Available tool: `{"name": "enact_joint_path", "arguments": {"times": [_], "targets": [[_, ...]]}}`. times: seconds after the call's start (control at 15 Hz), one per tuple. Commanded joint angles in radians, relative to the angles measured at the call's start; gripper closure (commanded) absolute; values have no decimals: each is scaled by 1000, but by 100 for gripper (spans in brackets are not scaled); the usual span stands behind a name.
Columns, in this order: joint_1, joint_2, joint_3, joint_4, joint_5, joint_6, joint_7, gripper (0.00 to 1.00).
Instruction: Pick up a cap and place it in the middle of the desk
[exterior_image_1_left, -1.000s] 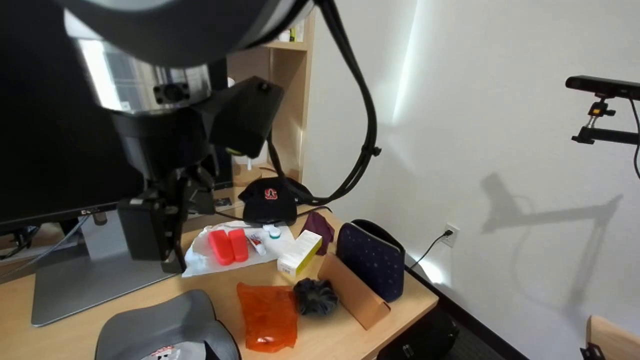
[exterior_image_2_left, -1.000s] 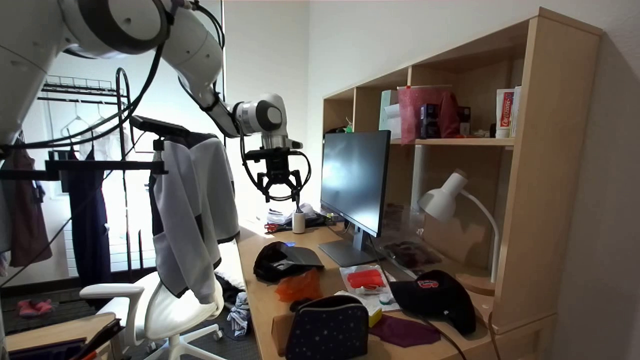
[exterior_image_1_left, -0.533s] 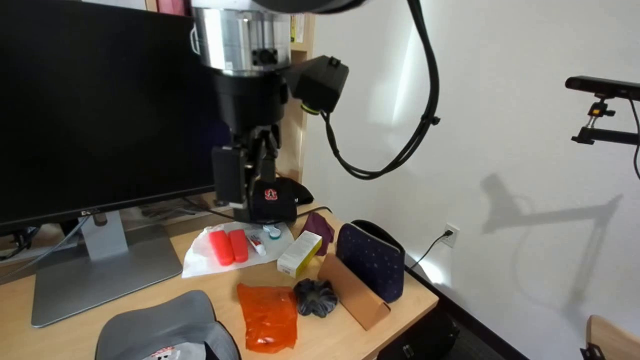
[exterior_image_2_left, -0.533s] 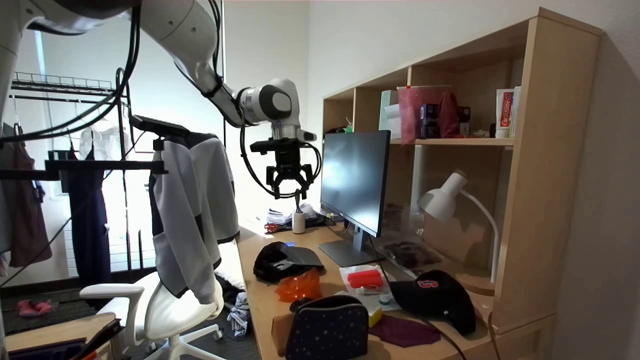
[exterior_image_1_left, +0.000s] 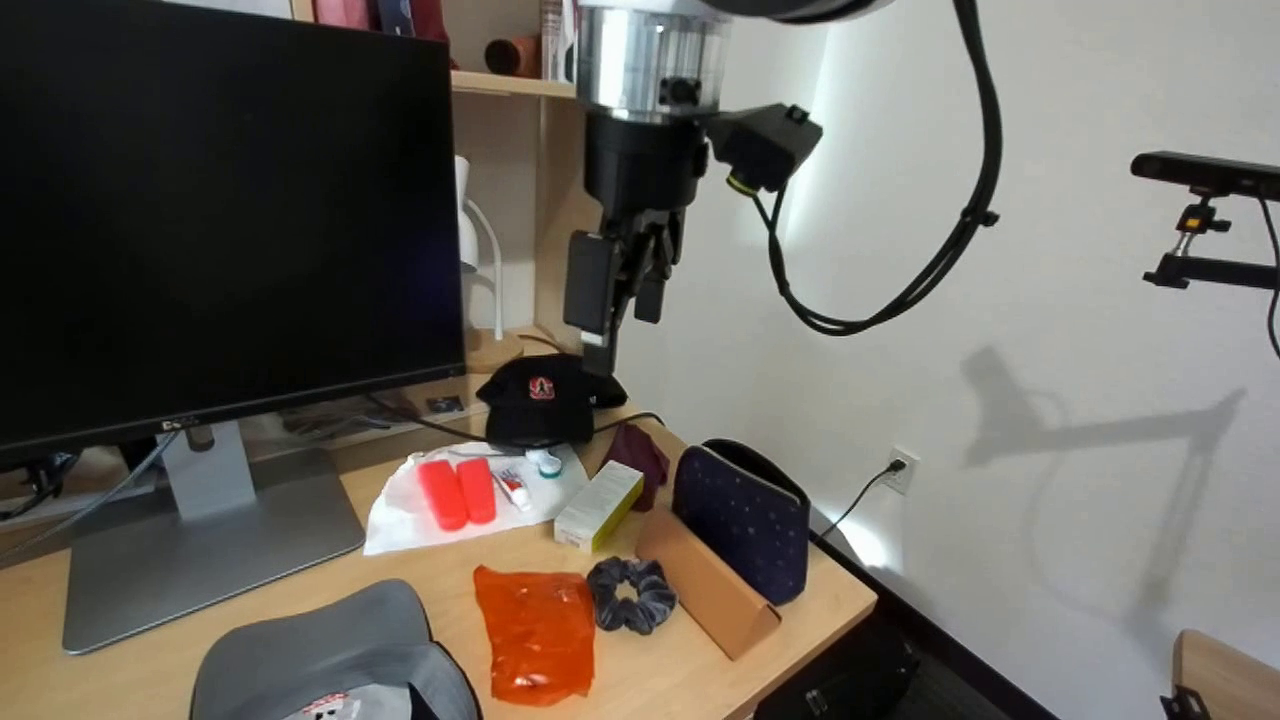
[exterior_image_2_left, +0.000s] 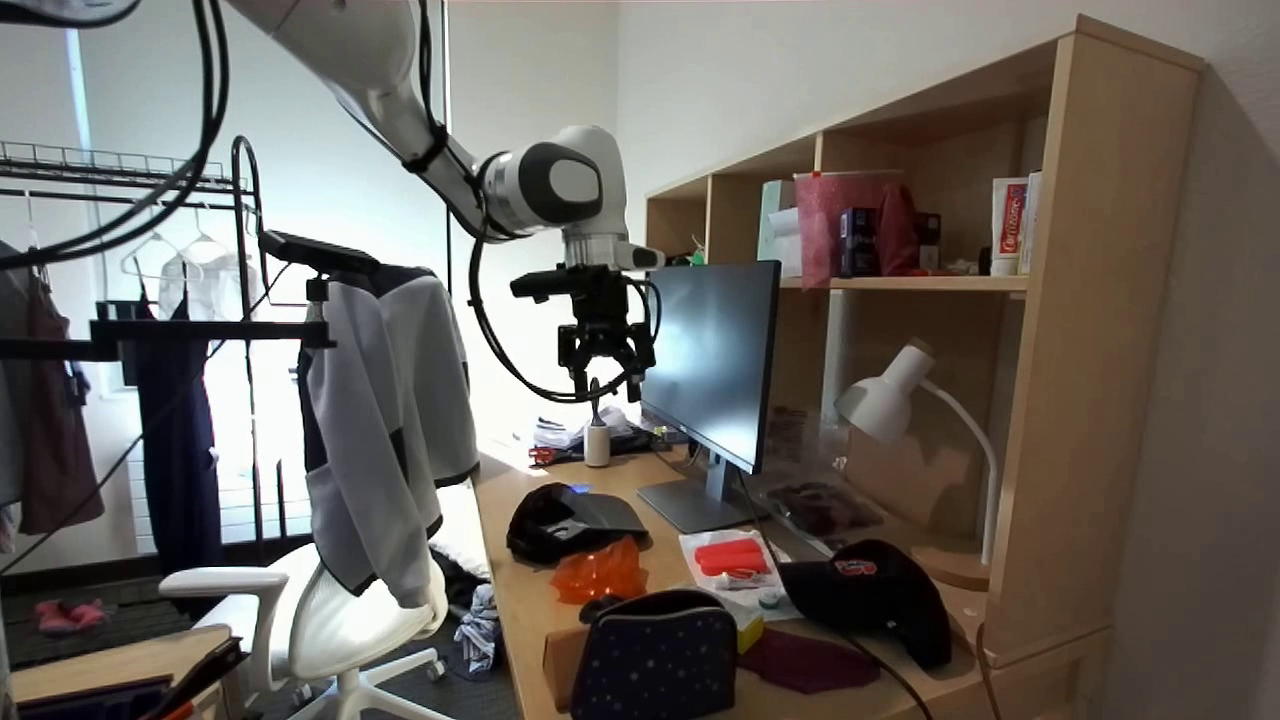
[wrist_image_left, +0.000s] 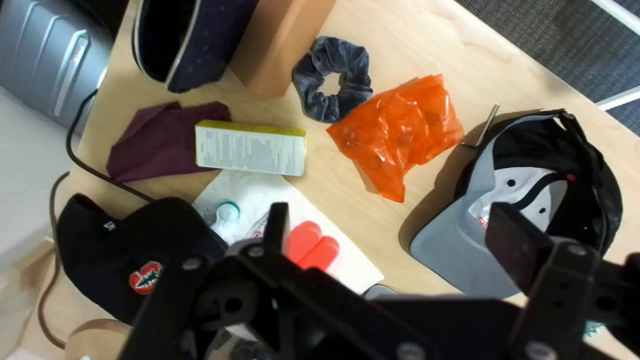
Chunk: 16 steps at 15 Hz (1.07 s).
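The grey cap (exterior_image_1_left: 330, 630) lies at the near left of the tan desk (exterior_image_1_left: 445, 575) in an exterior view, cut by the frame's lower edge. It also shows in an exterior view (exterior_image_2_left: 575, 522) behind the orange bag. In the wrist view the grey cap (wrist_image_left: 460, 252) is at the right, its dark inside up and its brim toward the lower left; one finger covers part of it. My gripper (exterior_image_1_left: 625, 335) hangs high above the desk, apart from everything. In the wrist view the gripper (wrist_image_left: 392, 217) is open with nothing between its fingers.
A black cap with a red logo (wrist_image_left: 140, 245) lies at the far corner. An orange bag (wrist_image_left: 400, 132), a grey scrunchie (wrist_image_left: 332, 80), a white-yellow box (wrist_image_left: 250, 147), a navy pouch (exterior_image_2_left: 655, 650) and red items on white paper share the desk. A monitor (exterior_image_1_left: 220, 220) stands behind.
My gripper has moved right and up across an exterior view, away from the monitor front, and a little right and up in the other. It stays open. The grey cap has not moved.
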Motion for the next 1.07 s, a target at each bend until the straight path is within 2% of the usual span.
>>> {"name": "enact_joint_path", "arguments": {"times": [0.0,0.27,0.73,0.8,1.0], "targets": [[-29,-117,-17,-124,22,27,76,0],[-56,-186,-45,-201,69,19,174,0],[-93,-261,-83,-298,187,31,251,0],[-89,-219,-75,-251,152,3,220,0],[-94,-236,-81,-270,163,8,233,0]]}}
